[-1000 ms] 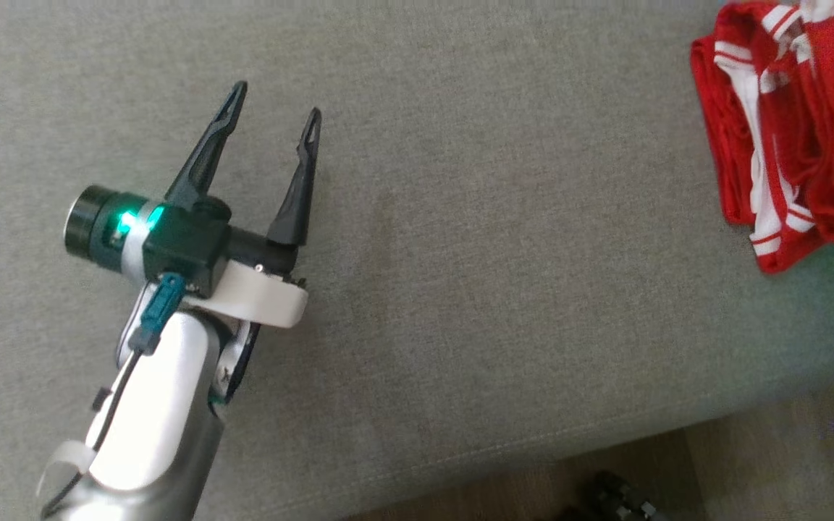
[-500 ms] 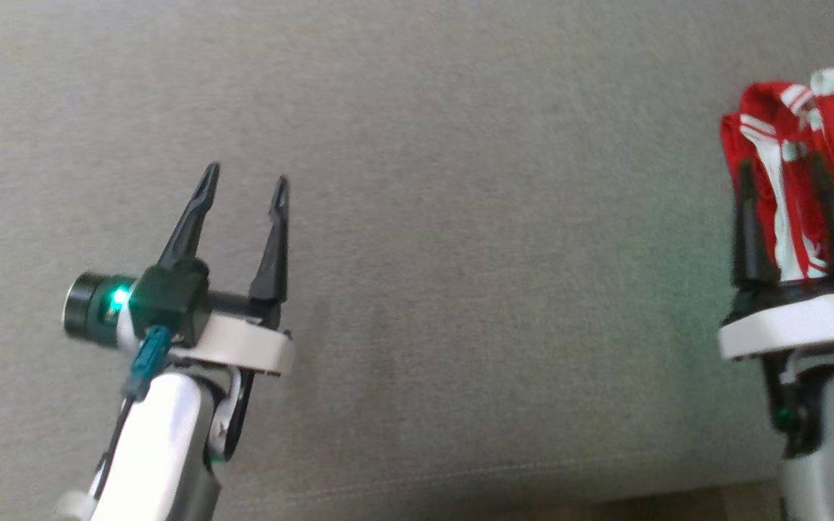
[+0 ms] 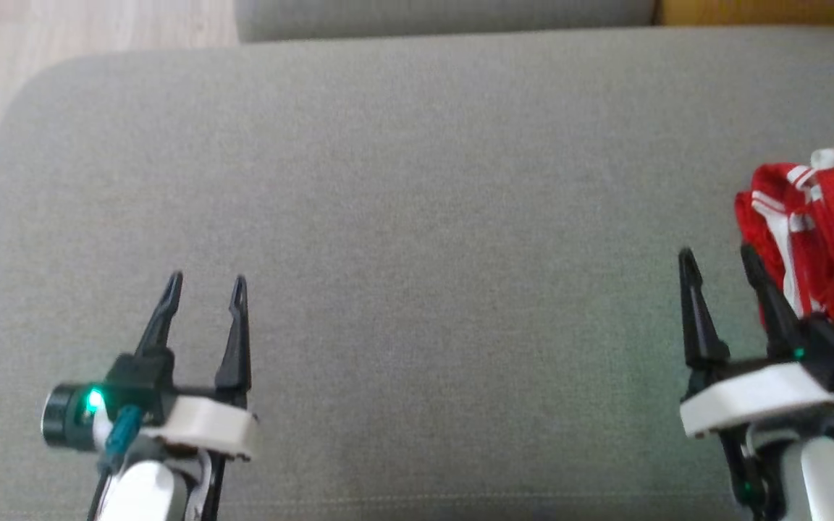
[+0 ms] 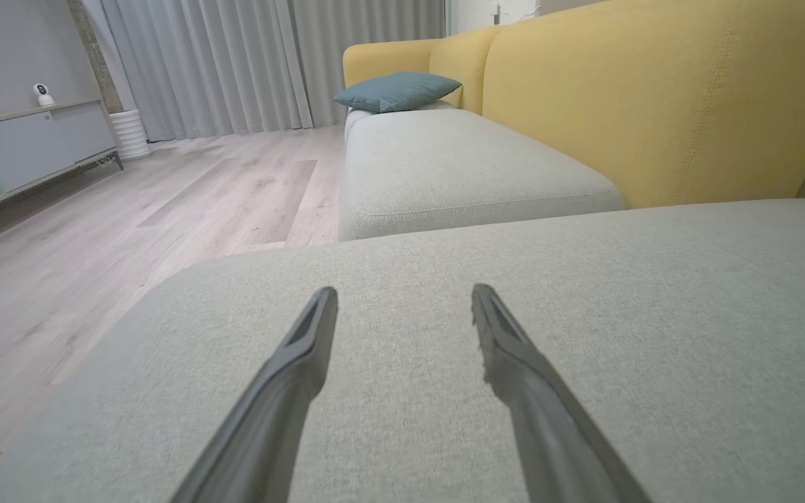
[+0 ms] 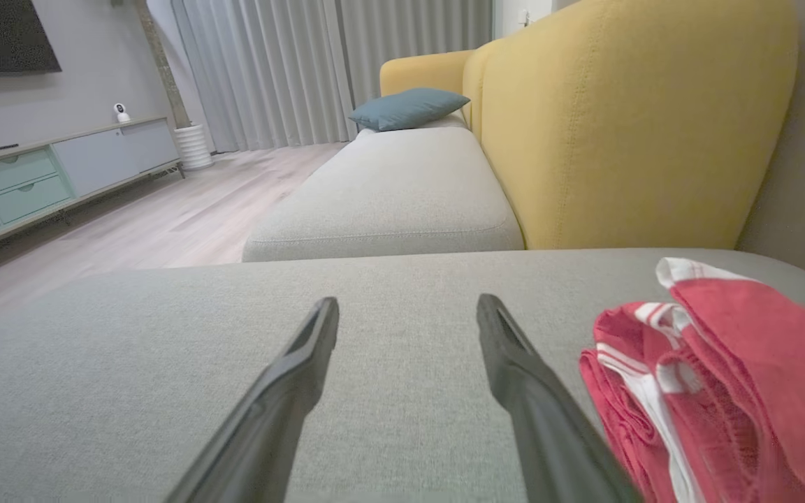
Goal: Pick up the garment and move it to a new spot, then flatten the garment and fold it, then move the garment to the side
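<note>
The garment (image 3: 826,231) is a folded red piece with white stripes, lying at the right end of a grey couch seat (image 3: 417,239); the right wrist view has the garment (image 5: 717,377) at lower right. My right gripper (image 3: 719,255) stands open just left of the garment, nothing between its fingers, the right finger close beside the cloth. The right gripper (image 5: 408,311) points over bare cushion. My left gripper (image 3: 205,281) stands open and empty at the lower left of the seat, and the left gripper (image 4: 404,297) hovers over plain grey fabric.
A yellow sofa back (image 5: 626,133) rises behind the seat. A second grey cushion (image 4: 458,168) with a teal pillow (image 4: 395,91) lies beyond. Wood floor (image 4: 95,230) runs left of the couch, with a low cabinet (image 5: 39,175) by the wall.
The head camera has tilted up, so the whole picture slid down. The right gripper has come into view beside the garment. Both grippers stay open.
</note>
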Available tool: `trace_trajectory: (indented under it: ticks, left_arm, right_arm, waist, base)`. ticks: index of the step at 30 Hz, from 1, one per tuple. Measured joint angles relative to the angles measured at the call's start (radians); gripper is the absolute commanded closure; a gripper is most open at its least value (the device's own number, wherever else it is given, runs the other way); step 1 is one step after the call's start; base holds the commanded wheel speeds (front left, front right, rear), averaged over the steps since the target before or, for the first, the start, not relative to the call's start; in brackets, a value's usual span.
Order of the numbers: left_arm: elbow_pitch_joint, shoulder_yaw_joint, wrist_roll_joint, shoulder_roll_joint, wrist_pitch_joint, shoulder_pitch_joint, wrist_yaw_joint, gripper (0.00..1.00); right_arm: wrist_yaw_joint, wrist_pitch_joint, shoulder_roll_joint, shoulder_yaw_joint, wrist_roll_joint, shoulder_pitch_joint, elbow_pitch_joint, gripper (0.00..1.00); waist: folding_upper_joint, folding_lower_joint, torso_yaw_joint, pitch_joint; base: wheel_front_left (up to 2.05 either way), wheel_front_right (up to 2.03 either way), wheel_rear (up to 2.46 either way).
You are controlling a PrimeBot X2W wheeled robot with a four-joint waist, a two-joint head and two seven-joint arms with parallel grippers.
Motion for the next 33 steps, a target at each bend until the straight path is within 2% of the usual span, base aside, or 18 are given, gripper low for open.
trace_trajectory:
  ticks: [14,33]
  left_arm:
    - [-0.016,-0.008,-0.003,0.028,0.045,0.111,0.009,0.0]
    - [-0.038,-0.015,-0.004,0.047,0.059,0.119,0.017,0.0]
  right_arm:
    - [0.0,0.028,0.004,-0.011,0.04,0.139,-0.032,0.0]
    - [0.0,0.029,0.004,-0.017,0.054,0.14,-0.036,0.0]
  waist:
    - [0.0,0.0,0.013,-0.131]
    - [0.0,0.0,0.005,-0.135]
  base:
    - [0.0,0.0,0.0]
    - [0.0,0.0,0.0]
